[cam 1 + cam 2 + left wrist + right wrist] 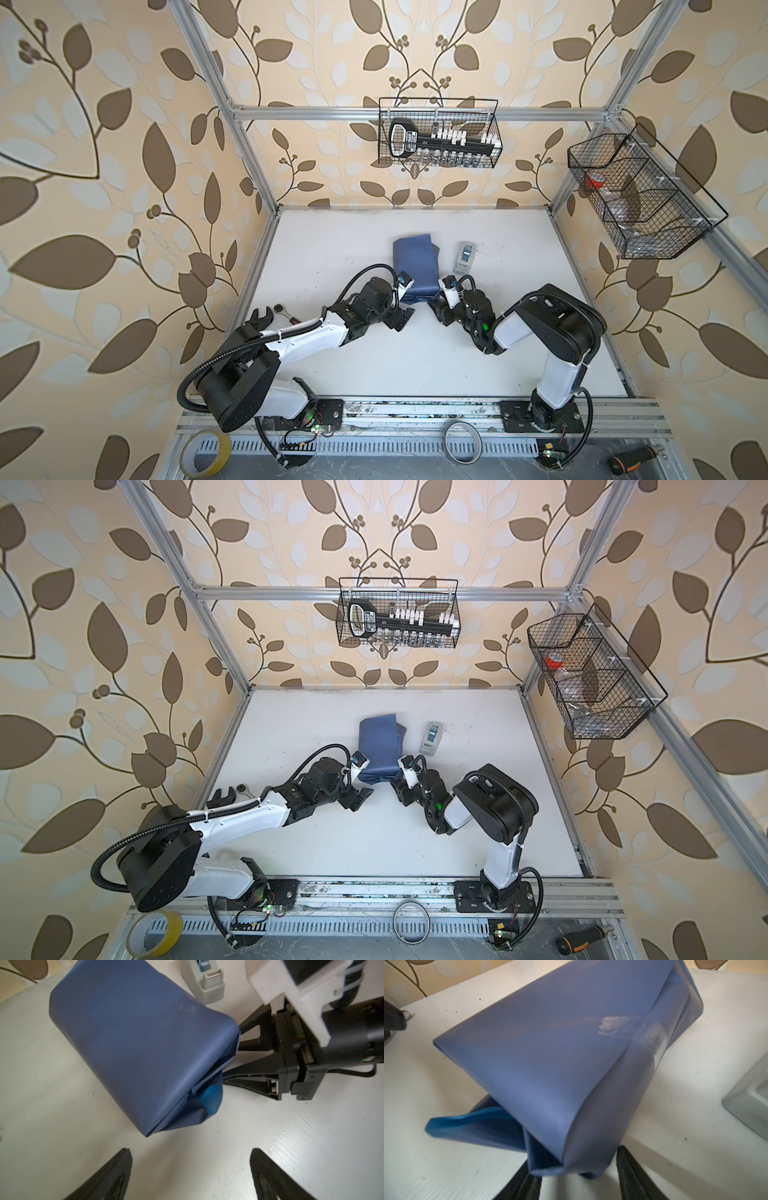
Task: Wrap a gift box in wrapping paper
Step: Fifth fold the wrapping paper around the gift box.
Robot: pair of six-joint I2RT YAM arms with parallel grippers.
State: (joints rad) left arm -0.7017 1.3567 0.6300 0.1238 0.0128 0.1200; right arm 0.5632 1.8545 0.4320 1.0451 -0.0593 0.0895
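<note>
Two grippers: left gripper [190,1151] spread wide, empty; right gripper [574,1159] straddling wrapping paper [550,1053], grip unclear.

We count one paper [415,266] parcel and one tape dispenser [464,257] on the tabletop [374,365], two arms [307,332], two wire baskets [496,124], one red roll [555,659] in a basket, two tape rolls [224,449] by the front rail, one screwdriver [631,459] and two wrenches [259,318].

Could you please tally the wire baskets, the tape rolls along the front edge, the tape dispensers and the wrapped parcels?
wire baskets: 2
tape rolls along the front edge: 2
tape dispenser: 1
wrapped parcel: 1
total: 6
</note>
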